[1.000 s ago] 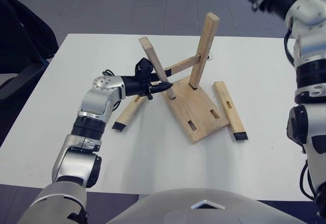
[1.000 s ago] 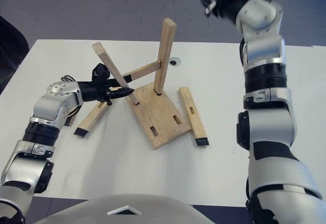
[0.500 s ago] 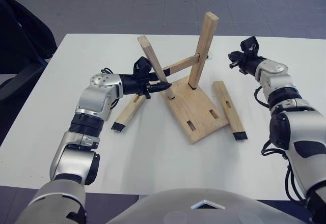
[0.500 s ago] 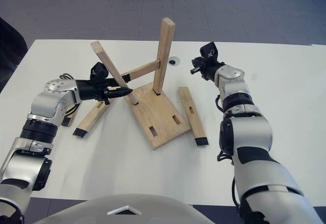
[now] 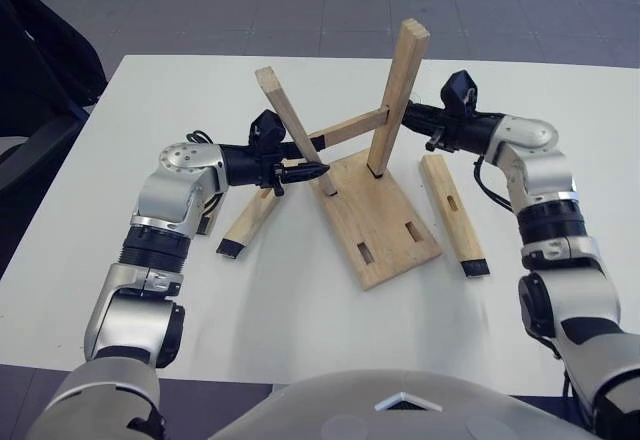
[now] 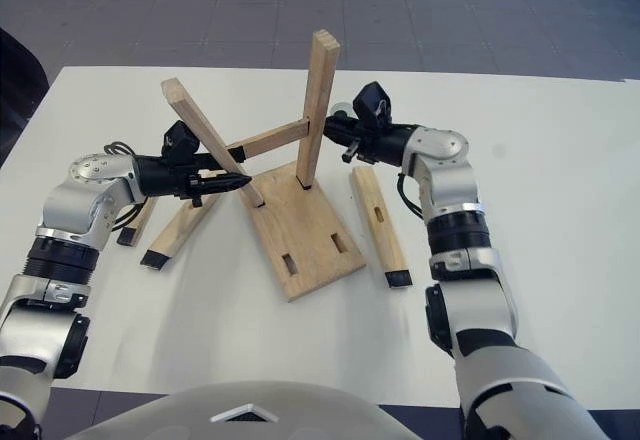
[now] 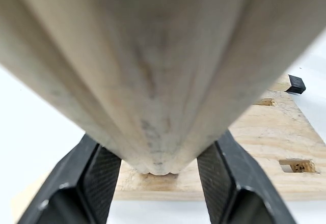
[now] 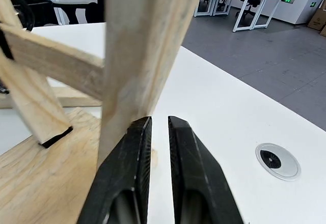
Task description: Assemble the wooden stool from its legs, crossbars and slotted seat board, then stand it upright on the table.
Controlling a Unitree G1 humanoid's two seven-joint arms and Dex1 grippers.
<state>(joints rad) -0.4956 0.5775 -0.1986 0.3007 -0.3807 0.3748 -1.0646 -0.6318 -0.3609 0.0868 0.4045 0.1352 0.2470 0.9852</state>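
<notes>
wooden tilted leg (image 5: 292,125) held in left jaws; right jaws narrow, beside upright leg (image 5: 397,90).

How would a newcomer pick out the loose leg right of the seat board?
On the white table, find the seat board in the middle, two legs standing in it. The loose leg lies flat beside it on the robot's right. It is alone there, slot up, black cap nearest the robot; the other loose pieces lie left.
</notes>
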